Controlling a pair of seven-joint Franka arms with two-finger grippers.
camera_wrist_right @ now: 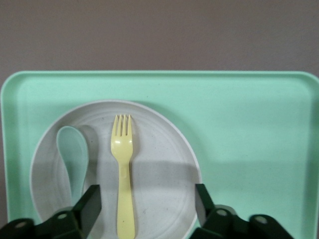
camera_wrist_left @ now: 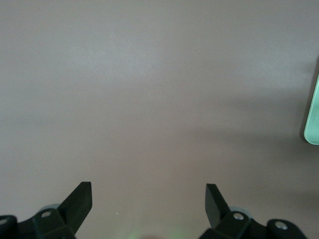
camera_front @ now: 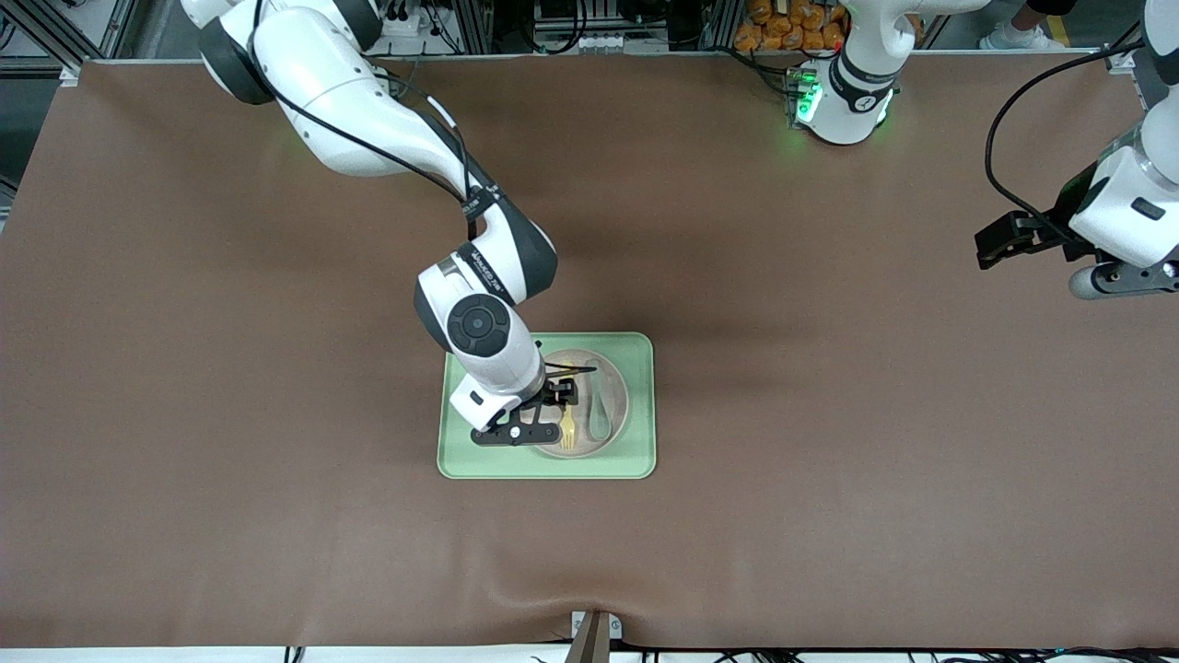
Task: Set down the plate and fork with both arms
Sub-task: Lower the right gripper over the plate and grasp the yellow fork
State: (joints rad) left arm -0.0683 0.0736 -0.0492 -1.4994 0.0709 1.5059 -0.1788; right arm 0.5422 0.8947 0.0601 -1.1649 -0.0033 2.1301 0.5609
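Note:
The pale plate (camera_front: 613,381) lies on the light-green tray (camera_front: 639,444). The pale-yellow fork (camera_front: 568,429) and a grey-green spoon (camera_front: 598,411) lie side by side on the plate. My right gripper (camera_front: 551,412) hangs open just over the plate and holds nothing. In the right wrist view its fingers (camera_wrist_right: 90,203) straddle the fork's handle (camera_wrist_right: 124,185) without touching it, with the spoon (camera_wrist_right: 74,153), plate (camera_wrist_right: 159,174) and tray (camera_wrist_right: 244,124) below. My left gripper (camera_front: 997,243) waits open and empty over bare table at the left arm's end (camera_wrist_left: 148,198).
The brown table cover (camera_front: 829,414) spreads all around the tray. A corner of the tray (camera_wrist_left: 313,117) shows at the edge of the left wrist view. The left arm's base (camera_front: 843,97) stands at the table's top edge.

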